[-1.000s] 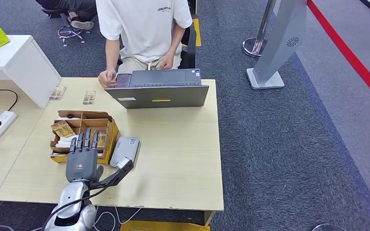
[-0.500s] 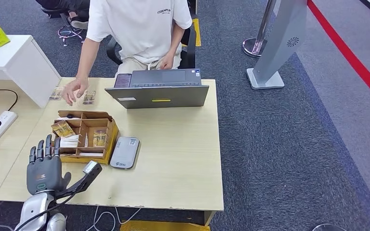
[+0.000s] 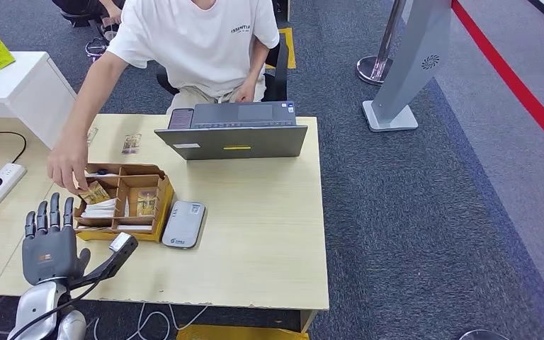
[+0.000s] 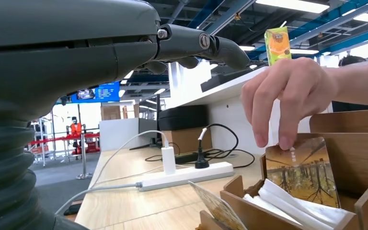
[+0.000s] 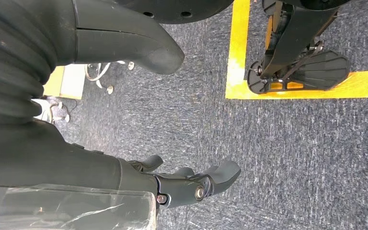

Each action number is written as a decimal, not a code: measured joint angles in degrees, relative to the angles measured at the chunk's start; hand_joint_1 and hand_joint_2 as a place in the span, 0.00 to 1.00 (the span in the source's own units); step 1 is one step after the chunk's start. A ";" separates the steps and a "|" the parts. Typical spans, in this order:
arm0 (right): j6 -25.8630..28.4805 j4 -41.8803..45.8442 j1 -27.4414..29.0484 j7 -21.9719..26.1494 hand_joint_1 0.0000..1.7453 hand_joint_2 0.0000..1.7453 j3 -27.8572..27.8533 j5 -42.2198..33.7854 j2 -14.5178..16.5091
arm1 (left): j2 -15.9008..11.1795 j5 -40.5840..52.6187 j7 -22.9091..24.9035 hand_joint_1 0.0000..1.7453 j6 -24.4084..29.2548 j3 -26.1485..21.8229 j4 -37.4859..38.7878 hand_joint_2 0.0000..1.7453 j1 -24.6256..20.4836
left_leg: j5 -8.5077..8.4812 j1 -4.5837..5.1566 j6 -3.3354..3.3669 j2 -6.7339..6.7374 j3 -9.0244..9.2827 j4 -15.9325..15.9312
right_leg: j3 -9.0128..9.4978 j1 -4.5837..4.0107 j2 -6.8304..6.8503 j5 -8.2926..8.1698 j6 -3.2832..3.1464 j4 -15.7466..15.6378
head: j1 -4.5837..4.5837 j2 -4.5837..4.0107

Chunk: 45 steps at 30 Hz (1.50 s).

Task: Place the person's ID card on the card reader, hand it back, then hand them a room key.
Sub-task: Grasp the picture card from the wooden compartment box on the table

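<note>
Left hand (image 3: 48, 241) empty, fingers spread, at desk (image 3: 255, 234) front-left corner; hold it flat and steady beside the box (image 3: 122, 200) while the person's hand (image 3: 69, 164) picks a card (image 3: 93, 191).

Light wood table (image 3: 269, 234) ahead of my left hand; white counter (image 3: 21, 92) beyond it to the left. Grey-blue carpet (image 3: 425, 227) off right, red barrier belt (image 3: 517, 85), grey stand (image 3: 404, 71), chrome post (image 3: 379, 64).
</note>
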<state>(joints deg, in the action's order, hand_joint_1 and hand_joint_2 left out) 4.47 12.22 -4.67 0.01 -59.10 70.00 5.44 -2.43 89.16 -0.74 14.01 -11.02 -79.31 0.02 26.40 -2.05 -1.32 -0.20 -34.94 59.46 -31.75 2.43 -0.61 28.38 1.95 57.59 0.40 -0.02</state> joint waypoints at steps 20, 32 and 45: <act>-0.04 0.00 -0.14 -0.30 0.00 1.00 0.00 1.52 -0.26 | 3.06 0.68 2.87 0.00 0.03 1.57 7.20 1.00 -6.34 | 0.00 0.00 0.00 0.02 0.00 0.03 | -0.03 0.00 -0.05 -0.01 0.01 0.00 | 0.00 0.00; -0.20 0.00 -0.14 -0.39 0.00 1.00 0.00 2.44 -0.60 | 1.56 0.68 4.17 0.00 0.27 1.55 9.75 1.00 -7.22 | 0.00 0.00 0.00 0.02 -0.01 0.02 | -0.01 0.00 -0.04 -0.01 0.01 0.00 | 0.01 0.00; -0.17 0.00 -0.14 -0.36 0.00 1.00 0.00 2.58 -0.78 | 0.94 0.68 4.63 0.00 0.68 1.55 12.90 1.00 -8.25 | 0.00 0.00 0.00 0.01 -0.01 0.03 | -0.02 0.00 -0.04 -0.01 0.01 0.00 | 0.01 0.00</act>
<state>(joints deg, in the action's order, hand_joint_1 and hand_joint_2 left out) 4.30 12.22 -4.81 -0.35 -59.10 72.58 4.67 -1.49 89.83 3.89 14.69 -9.46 -66.41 -8.23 26.40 -2.05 -1.32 -0.19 -34.95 59.49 -31.76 2.43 -0.64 28.37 1.96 57.59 0.40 -0.02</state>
